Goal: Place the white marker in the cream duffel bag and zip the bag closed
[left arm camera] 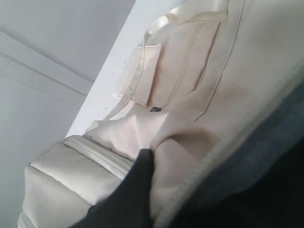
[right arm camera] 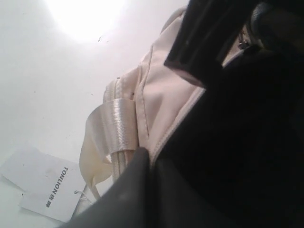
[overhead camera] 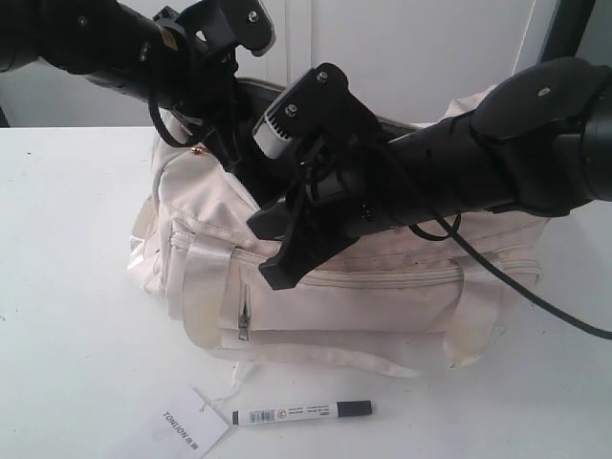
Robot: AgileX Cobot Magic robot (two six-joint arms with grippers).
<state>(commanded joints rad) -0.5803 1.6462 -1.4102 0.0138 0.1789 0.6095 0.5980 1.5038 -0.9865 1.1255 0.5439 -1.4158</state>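
Your right fingers (right arm camera: 137,175) are closed tight on the front rim of the cream duffel bag (overhead camera: 382,296), right at the zipper track, with the dark lining (right arm camera: 228,142) open just behind them. Your left fingers (left arm camera: 135,185) look pinched on a gathered fold of fabric at the bag's far left end. The white marker (overhead camera: 301,413) is not in yet: it lies flat on the desk (overhead camera: 67,287) in front of the bag, just beside the paper tag (overhead camera: 186,421).

Spread the mouth by drawing the two grips gently apart, without lifting the bag. Once it gapes, hold it with one arm only and free the other for the marker. Approach the barrel mid-length, clear of the tag.
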